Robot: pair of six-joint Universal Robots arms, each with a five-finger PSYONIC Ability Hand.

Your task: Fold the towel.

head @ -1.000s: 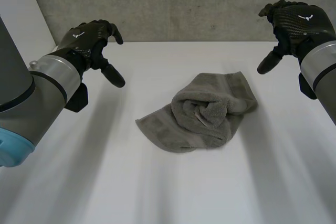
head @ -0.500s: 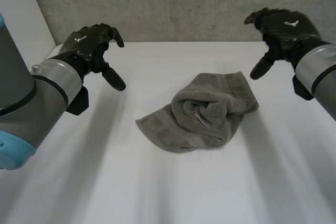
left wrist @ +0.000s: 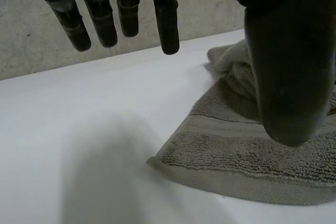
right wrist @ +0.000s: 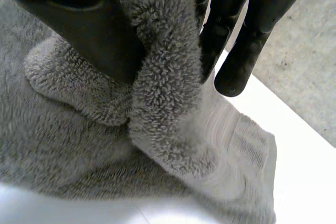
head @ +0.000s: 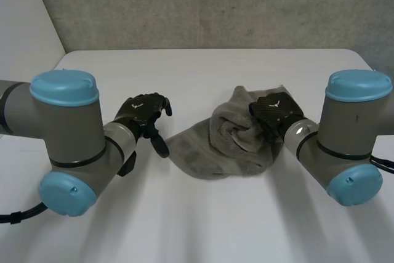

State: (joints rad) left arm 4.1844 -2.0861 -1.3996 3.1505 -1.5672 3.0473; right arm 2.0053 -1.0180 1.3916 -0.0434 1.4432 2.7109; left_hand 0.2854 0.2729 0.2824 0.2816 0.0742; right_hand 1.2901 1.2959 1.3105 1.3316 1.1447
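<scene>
A grey towel point(head: 225, 143) lies crumpled in a heap at the middle of the white table point(head: 197, 72). My right hand point(head: 276, 112) sits on the right side of the heap; its thumb and fingers point(right wrist: 231, 24) pinch a raised fold of the towel point(right wrist: 168, 72). My left hand point(head: 143, 114) hovers low just beside the towel's left corner with fingers point(left wrist: 121, 14) straight and thumb spread, holding nothing. The towel's hemmed corner point(left wrist: 210, 161) lies flat under that thumb.
A grey concrete wall point(head: 203, 4) runs behind the table's far edge. Both forearms point(head: 74, 146) reach low over the near part of the table, left and right of the towel.
Both arms have come down from high at the back to table level. The right hand has landed on the towel and closed on a fold. The left hand stays open, now beside the left corner.
</scene>
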